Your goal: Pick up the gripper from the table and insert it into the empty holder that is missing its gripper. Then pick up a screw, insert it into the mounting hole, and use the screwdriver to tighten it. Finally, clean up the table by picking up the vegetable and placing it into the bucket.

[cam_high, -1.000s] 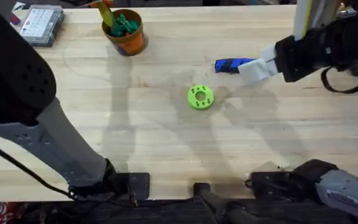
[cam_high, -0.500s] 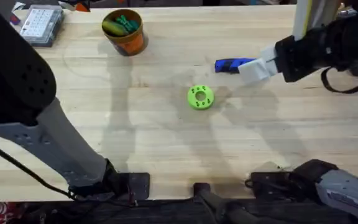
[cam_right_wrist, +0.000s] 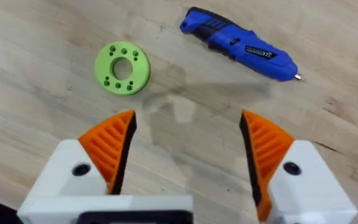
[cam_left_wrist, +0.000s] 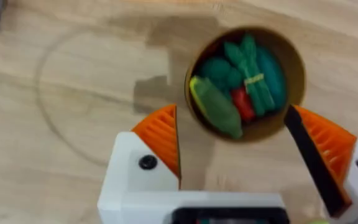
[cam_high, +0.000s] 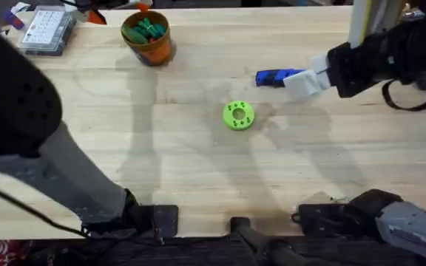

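Note:
The orange bucket [cam_high: 152,46] stands at the table's far left with green toy vegetables in it. The bright green lumpy vegetable [cam_left_wrist: 215,107] lies inside the bucket [cam_left_wrist: 294,59], beside darker green pieces. My left gripper [cam_left_wrist: 232,127] hovers open above the bucket's mouth, holding nothing; its orange fingertips [cam_high: 96,16] sit at the far edge. The blue screwdriver [cam_high: 272,77] lies on the wood right of centre. My right gripper [cam_high: 303,81] is just right of it, and my right gripper [cam_right_wrist: 188,124] is open and empty above the screwdriver [cam_right_wrist: 238,43]. The loose gripper, holder and screw are out of view.
A flat green disc with holes [cam_high: 238,115] lies mid-table, also the disc [cam_right_wrist: 122,67] in the right wrist view. A clear compartment box [cam_high: 46,28] sits at the far left corner. Bare wood stretches across the near half of the table.
My left gripper has lifted away from the bucket, leaving the bright green vegetable inside. The right arm, screwdriver and disc have not moved.

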`<act>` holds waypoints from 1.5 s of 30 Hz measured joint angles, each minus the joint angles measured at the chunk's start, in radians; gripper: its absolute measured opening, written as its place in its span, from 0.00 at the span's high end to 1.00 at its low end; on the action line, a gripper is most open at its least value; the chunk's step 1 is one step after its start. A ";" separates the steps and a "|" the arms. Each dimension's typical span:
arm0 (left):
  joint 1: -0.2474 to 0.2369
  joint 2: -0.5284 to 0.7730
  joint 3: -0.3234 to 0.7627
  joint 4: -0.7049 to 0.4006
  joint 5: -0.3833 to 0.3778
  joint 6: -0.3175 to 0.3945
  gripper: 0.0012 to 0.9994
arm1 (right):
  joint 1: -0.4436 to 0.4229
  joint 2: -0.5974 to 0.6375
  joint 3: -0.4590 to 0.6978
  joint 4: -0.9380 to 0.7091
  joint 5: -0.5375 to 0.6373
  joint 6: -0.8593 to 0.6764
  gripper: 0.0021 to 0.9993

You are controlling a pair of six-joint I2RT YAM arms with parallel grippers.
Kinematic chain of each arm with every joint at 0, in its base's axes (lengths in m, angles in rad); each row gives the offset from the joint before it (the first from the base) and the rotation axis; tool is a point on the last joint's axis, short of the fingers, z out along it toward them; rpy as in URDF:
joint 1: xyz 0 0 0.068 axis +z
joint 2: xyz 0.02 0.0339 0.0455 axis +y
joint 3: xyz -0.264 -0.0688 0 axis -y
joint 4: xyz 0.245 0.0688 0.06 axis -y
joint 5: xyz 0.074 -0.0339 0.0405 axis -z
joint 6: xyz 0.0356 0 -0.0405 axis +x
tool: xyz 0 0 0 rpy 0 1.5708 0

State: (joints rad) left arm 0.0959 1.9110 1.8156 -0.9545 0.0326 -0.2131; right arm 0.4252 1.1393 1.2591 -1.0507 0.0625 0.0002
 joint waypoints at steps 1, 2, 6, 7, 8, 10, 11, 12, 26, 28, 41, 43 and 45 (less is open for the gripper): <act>0.000 -0.023 0.000 -0.030 0.000 0.000 0.01 | 0.000 0.000 0.000 0.000 0.000 0.000 0.03; 0.000 -0.051 0.000 -0.057 0.000 0.000 0.01 | 0.000 0.000 0.000 0.000 0.000 0.000 0.03; -0.003 -0.187 0.002 -0.169 0.000 0.002 0.01 | 0.000 0.000 0.000 -0.001 0.000 0.000 0.03; -0.007 -0.221 0.004 -0.199 0.000 0.005 0.01 | 0.000 0.000 0.000 0.000 0.000 0.000 0.03; -0.012 -0.251 0.007 -0.232 0.000 0.009 0.01 | 0.000 0.000 0.000 0.001 0.000 0.000 0.03; -0.030 -0.311 0.011 -0.301 -0.002 0.018 0.01 | 0.000 0.000 0.000 0.000 0.000 0.000 0.03; -0.042 -0.336 0.012 -0.338 -0.003 0.021 0.01 | 0.000 0.000 0.000 0.001 0.000 0.000 0.03; -0.054 -0.359 0.012 -0.370 -0.004 0.024 0.01 | 0.000 0.000 0.000 0.000 0.000 0.000 0.03; -0.280 -0.762 -0.437 -0.377 0.000 -0.017 0.01 | 0.000 0.000 0.000 0.000 0.000 0.000 0.03; -0.291 -0.780 -0.480 -0.359 0.005 -0.020 0.01 | 0.000 0.000 0.000 0.000 0.000 0.000 0.03; -0.291 -0.780 -0.480 -0.359 0.005 -0.020 0.01 | 0.000 0.000 0.000 0.000 0.000 0.000 0.03; -0.291 -0.780 -0.480 -0.359 0.005 -0.020 0.01 | 0.000 0.000 0.000 0.000 0.000 0.000 0.03; -0.291 -0.780 -0.480 -0.359 0.005 -0.020 0.01 | 0.000 0.000 0.000 0.000 0.000 0.000 0.03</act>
State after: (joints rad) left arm -0.1955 1.1305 1.3357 -1.3140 0.0372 -0.2333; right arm 0.4252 1.1393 1.2591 -1.0504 0.0628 0.0002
